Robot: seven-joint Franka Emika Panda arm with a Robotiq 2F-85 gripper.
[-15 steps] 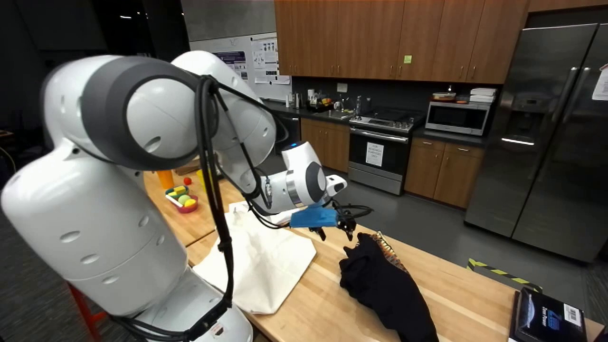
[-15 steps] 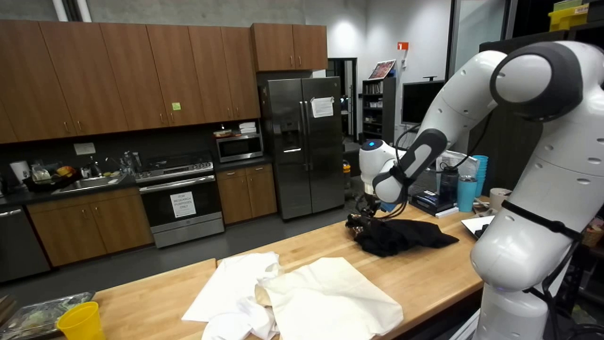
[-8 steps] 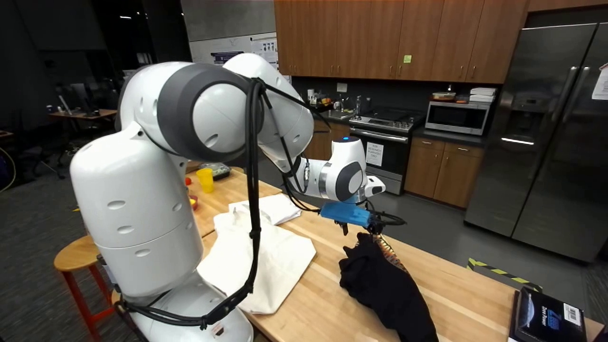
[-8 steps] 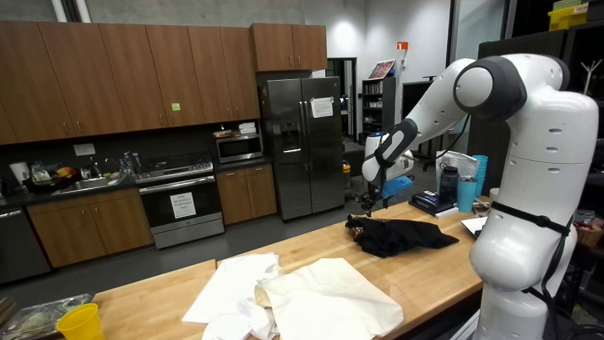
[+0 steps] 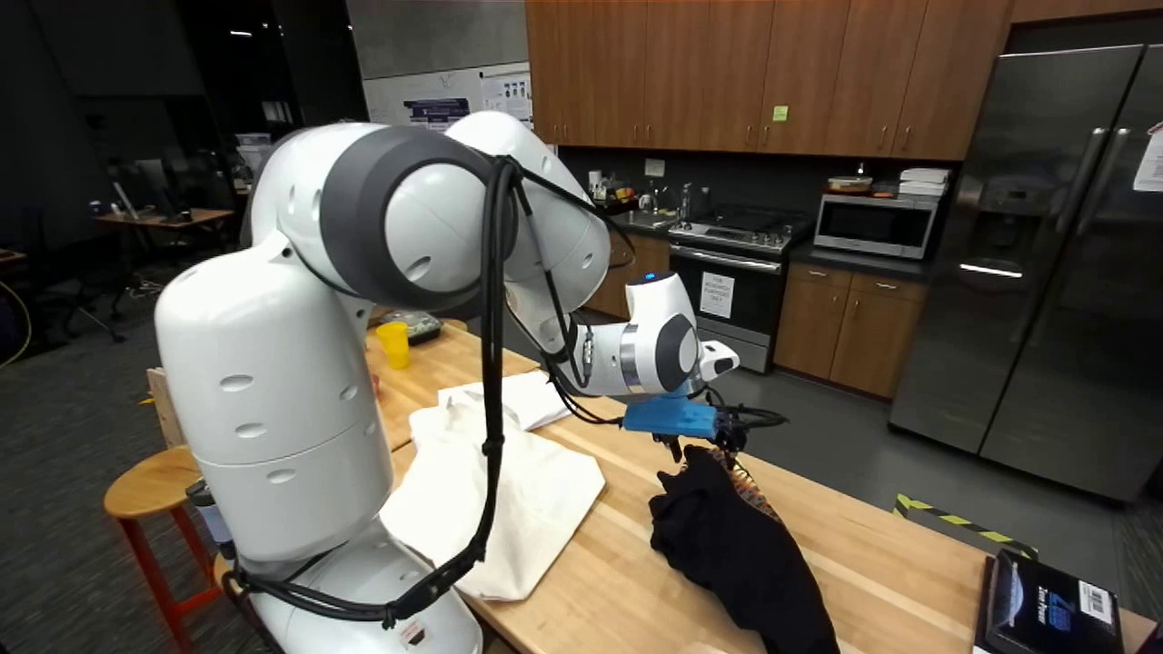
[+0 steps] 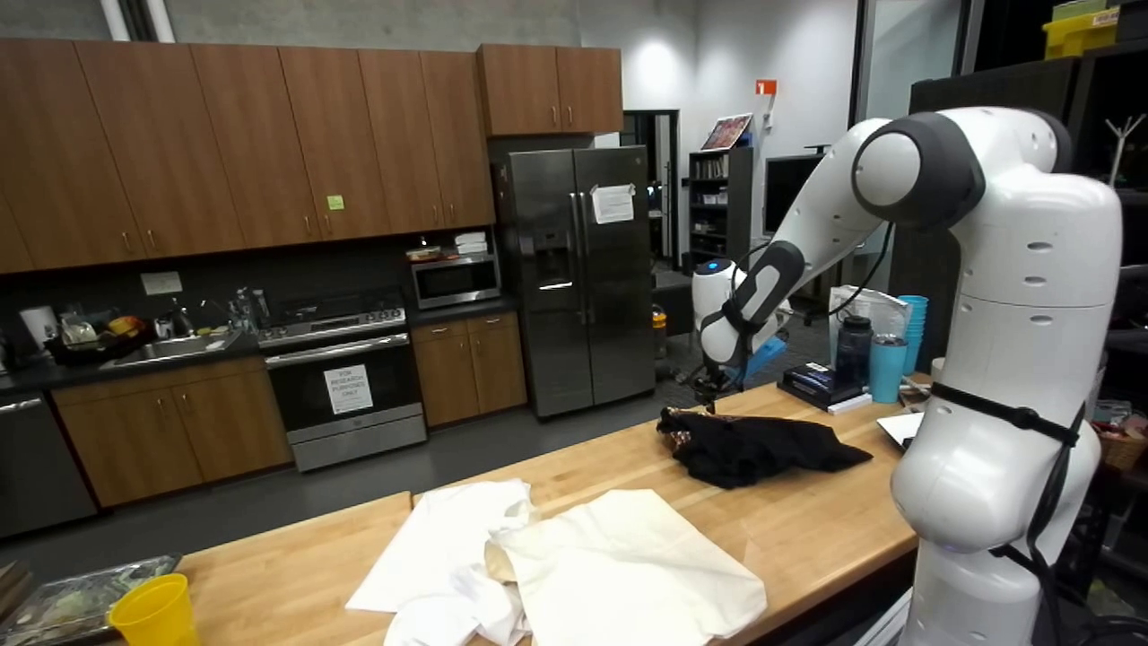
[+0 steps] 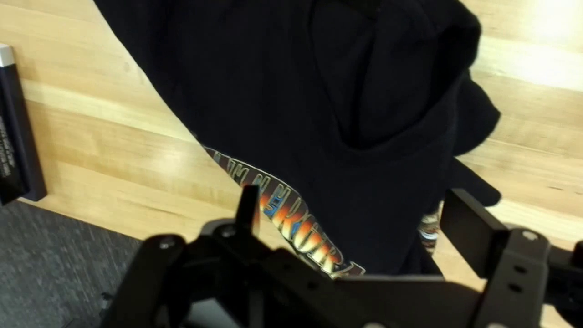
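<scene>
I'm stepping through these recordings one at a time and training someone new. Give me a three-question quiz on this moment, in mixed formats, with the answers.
1. Multiple choice: which of these is nearest the claw? A) the microwave; B) the black garment; C) the cream cloth.
2. True or false: in the wrist view, the claw is closed.
3. Fill in the missing colour: in an exterior view, the cup near the bottom left corner is ....

Key:
1. B
2. False; it stands open.
3. Yellow
</scene>
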